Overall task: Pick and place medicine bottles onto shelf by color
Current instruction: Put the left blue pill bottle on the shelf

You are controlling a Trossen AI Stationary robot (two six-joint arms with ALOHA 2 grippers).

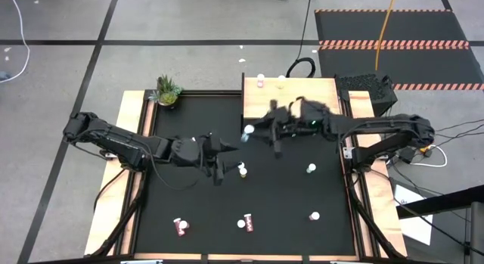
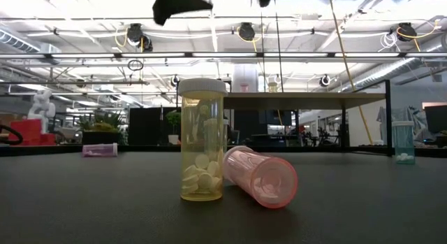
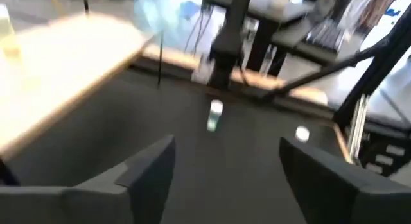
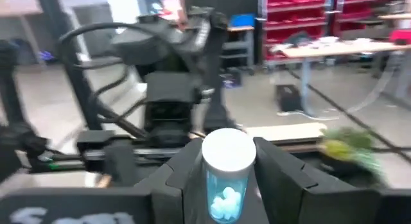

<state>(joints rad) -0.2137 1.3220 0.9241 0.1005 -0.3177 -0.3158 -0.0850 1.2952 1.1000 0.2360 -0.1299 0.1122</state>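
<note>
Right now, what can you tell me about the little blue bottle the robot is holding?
The blue bottle is a small clear-blue plastic cylinder with a white cap, white pills visible inside. It stands upright, pinched between the two dark fingers of the right end effector, lifted off the table beside the wooden shelf.

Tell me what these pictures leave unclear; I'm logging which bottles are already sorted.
- Bottles on the shelf: high view, too small to tell colours.
- Left gripper: left wrist view, blurred; open, nothing between its fingers.
- Blue bottle in the right gripper: right wrist view, bottom cut off by the edge.
- Low view: both arms cut off at the top.
</note>
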